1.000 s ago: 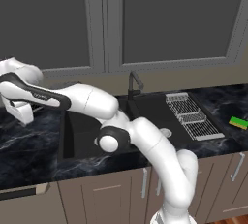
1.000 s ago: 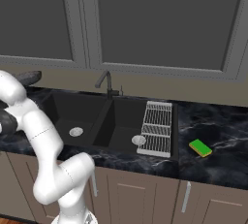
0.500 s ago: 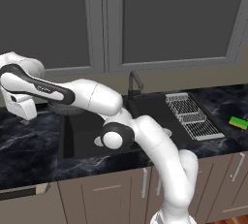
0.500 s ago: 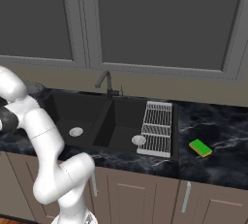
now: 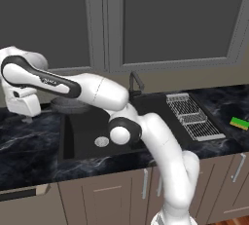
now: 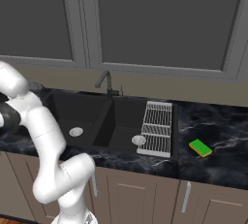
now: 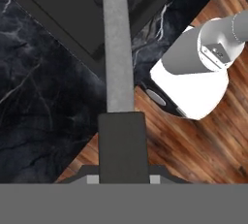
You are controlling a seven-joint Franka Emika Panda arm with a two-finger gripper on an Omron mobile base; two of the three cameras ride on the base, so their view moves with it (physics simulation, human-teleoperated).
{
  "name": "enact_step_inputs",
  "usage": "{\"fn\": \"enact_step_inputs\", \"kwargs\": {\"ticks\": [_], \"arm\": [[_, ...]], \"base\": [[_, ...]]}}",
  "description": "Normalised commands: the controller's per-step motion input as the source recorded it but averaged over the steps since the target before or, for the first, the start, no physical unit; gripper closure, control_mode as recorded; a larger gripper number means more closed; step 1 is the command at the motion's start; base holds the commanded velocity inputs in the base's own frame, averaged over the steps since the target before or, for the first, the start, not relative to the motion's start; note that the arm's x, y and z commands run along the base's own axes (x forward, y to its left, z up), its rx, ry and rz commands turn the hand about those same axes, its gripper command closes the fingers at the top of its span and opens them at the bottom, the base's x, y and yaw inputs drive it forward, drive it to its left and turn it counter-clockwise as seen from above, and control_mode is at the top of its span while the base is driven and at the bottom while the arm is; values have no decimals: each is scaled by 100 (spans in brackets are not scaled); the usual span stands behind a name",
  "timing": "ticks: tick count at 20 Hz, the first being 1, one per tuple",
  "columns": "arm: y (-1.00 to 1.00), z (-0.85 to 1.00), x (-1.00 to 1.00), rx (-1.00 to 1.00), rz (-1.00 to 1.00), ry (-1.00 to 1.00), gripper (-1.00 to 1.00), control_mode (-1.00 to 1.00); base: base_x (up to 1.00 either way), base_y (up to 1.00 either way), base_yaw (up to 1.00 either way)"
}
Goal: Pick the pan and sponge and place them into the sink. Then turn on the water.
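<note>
Pan (image 5: 68, 104) is up off the surface (image 5: 29, 141), held over the left rim of the sink (image 5: 92, 131) at about 9 o'clock in the left base view, its grey round body showing just behind the arm's forearm. Hand view: the pan's handle (image 7: 117, 53) runs straight up from 6 to 12 o'clock, with the jaws (image 7: 121, 143) pinching its near end; one dark finger (image 7: 121, 150) covers the grip, so the contact itself is hidden. Under the handle sit the black marble surface at 9 o'clock, a sink bowl edge at 12 and wood floor (image 7: 193, 155) at 4.

Sink has two black bowls, each with a silver drain (image 6: 76, 132); nothing lies in either bowl. Faucet (image 6: 104, 82) stands at the back between the bowls; I see no blue stream from it. Wire dish rack (image 6: 157, 128) lies over the right bowl's right side. Sponge (image 6: 200, 147) sits on the surface just right of the rack, at 3 o'clock in the right base view, well apart from the jaws. Grey cabinets (image 6: 160, 19) are behind it all.
</note>
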Motion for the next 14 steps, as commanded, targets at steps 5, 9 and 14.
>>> {"fn": "enact_step_inputs", "kwargs": {"ticks": [5,9,14], "arm": [[-28,11,-34,4,-8,0,100,-100],[-31,7,-26,1,-9,0,100,-100],[-33,9,-24,2,-9,0,100,-100]], "base": [[0,0,0],[0,0,0],[0,0,0]]}}
